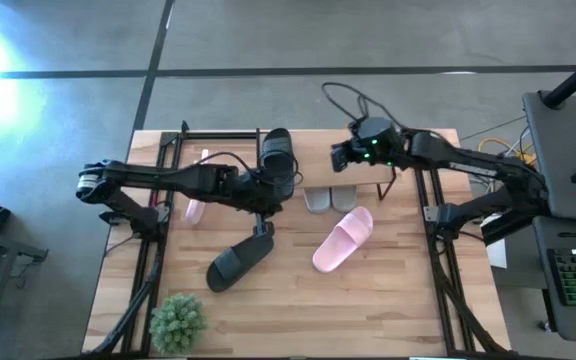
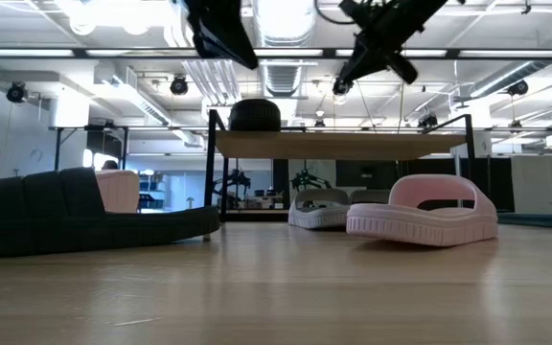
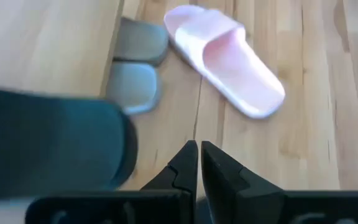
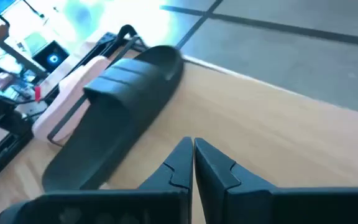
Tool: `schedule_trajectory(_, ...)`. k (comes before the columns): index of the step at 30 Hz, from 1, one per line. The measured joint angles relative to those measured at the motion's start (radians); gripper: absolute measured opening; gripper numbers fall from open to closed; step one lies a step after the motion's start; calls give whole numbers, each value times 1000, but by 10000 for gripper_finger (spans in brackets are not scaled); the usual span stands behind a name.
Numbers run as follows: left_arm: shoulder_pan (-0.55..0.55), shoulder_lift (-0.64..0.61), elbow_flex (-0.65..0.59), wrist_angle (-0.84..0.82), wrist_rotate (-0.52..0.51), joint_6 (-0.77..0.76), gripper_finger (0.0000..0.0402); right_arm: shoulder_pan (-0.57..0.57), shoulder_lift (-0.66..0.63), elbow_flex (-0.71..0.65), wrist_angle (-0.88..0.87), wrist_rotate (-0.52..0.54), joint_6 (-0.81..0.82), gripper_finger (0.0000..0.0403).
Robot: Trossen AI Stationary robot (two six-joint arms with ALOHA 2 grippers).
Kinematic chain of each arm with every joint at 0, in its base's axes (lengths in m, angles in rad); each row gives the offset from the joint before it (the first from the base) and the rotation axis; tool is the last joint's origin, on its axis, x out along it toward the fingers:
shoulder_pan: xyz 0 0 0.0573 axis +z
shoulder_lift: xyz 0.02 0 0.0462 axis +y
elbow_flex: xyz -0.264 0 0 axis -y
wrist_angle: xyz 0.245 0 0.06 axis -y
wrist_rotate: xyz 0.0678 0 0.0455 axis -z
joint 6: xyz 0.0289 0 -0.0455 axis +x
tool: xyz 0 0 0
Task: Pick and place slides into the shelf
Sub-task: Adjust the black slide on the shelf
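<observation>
The shelf [image 1: 228,150] stands at the table's far side. One black slide [image 1: 278,160] lies sole-down on its plank top [image 4: 253,137]. The second black slide [image 1: 238,260] and a pink slide [image 1: 343,240] lie on the table. Two grey slides [image 1: 330,199] stick out heel-first from under the shelf. The other pink slide [image 1: 195,210] shows under my left arm. My left gripper [image 3: 199,149] is shut and hovers by the near end of the black slide on the shelf. My right gripper [image 4: 193,146] is shut and hovers above the plank, to the right of that slide.
A small green plant [image 1: 178,320] stands at the table's near left corner. Black arm frames run along the table's left edge [image 1: 148,250] and right edge [image 1: 438,260]. Bare wood [image 1: 368,310] shows near the table's near edge.
</observation>
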Motion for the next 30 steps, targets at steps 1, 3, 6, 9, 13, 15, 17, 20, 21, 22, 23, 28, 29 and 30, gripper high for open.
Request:
schedule_trajectory(1,-3,8,0,10,0,0,6,-4,-18,0,-21,5,-1,9)
schedule_trajectory(3,-4,30,-2,31,-2,0,6,-7,-49,0,-60,19,-3,9)
schedule_trajectory(6,-5,65,-1,55,-4,-2,6,-6,-90,0,-116,57,-11,9)
schedule_trajectory(9,-5,106,1,54,-46,-24,6,-6,-123,0,-168,70,-11,9)
schedule_trajectory(13,-5,125,6,52,-128,-29,6,-6,-152,-1,-215,81,-11,8)
schedule_trajectory(15,-5,125,5,48,-171,-41,6,-6,-163,-6,-216,81,-11,9)
schedule_trajectory(17,-5,125,4,48,-210,-66,6,-6,-166,-13,-219,81,-10,9)
schedule_trajectory(20,-4,121,4,41,-236,-79,6,-6,-170,-29,-218,81,-7,9)
schedule_trajectory(21,-4,121,4,39,-237,-79,6,-6,-170,-35,-215,81,-6,9)
schedule_trajectory(22,-4,120,4,37,-240,-80,6,-6,-170,-43,-213,81,-1,9)
schedule_trajectory(23,-4,120,0,38,-241,-79,6,-6,-170,-52,-213,81,1,9)
schedule_trajectory(28,-4,125,-3,9,-282,-80,6,-6,-170,-88,-210,80,15,9)
schedule_trajectory(29,-4,125,-3,7,-297,-80,6,-6,-170,-92,-210,80,16,9)
schedule_trajectory(30,-3,125,-3,5,-310,-80,6,-6,-170,-96,-210,80,17,9)
